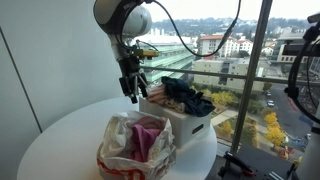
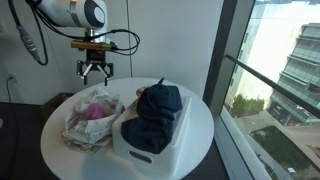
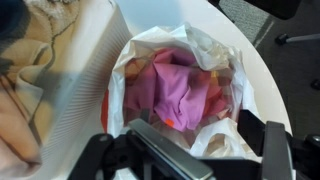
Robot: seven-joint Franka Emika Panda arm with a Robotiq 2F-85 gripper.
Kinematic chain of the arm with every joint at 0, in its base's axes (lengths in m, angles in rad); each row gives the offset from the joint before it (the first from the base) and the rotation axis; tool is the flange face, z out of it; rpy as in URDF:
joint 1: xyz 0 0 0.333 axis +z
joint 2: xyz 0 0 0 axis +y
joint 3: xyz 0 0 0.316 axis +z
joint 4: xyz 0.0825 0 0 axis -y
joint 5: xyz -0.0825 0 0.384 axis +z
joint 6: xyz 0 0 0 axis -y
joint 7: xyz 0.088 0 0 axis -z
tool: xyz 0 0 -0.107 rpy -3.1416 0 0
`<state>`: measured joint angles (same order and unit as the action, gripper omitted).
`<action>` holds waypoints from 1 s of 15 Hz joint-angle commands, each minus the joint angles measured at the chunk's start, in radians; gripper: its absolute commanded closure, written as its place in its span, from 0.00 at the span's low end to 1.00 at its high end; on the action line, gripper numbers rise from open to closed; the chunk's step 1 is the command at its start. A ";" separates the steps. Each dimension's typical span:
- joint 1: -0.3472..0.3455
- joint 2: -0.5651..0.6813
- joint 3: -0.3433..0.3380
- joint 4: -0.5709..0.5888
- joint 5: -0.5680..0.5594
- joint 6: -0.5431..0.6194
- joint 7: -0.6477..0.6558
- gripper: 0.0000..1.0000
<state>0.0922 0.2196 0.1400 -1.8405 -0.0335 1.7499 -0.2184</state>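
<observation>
Well, the pink cloth (image 3: 175,85) lies inside a crinkly white plastic bag (image 3: 203,40). The bag is open at the top, and it has some red on it. It sits on a round white table (image 2: 200,130), on the side away from the window (image 2: 272,70).

The gripper (image 2: 96,74) hangs in the air above the table, close to the bag and a bit behind it in an exterior view. Its two fingers are spread wide apart and nothing is between them. It does not touch the bag or the cloth. In the wrist view the fingers (image 3: 275,150) show at the bottom, one on each side, with the bag right under them.

Just beside the bag stands a white bin (image 2: 150,155). The bag and the bin are touching or nearly touching; I cannot tell which. A pile of dark blue clothes (image 2: 155,115) fills the bin and sticks up over its rim. The wrist view also shows some tan cloth (image 3: 25,100) in the bin.

The big white robot arm (image 2: 70,12) reaches in from above.
</observation>
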 commanded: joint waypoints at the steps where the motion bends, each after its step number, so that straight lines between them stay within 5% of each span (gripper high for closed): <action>1: -0.054 -0.125 -0.063 -0.054 0.044 0.011 0.052 0.00; 8: -0.173 -0.208 -0.206 -0.132 0.069 0.151 0.123 0.00; 15: -0.228 -0.110 -0.269 -0.154 0.086 0.447 0.240 0.00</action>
<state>-0.1325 0.0713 -0.1236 -1.9981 0.0351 2.0950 -0.0332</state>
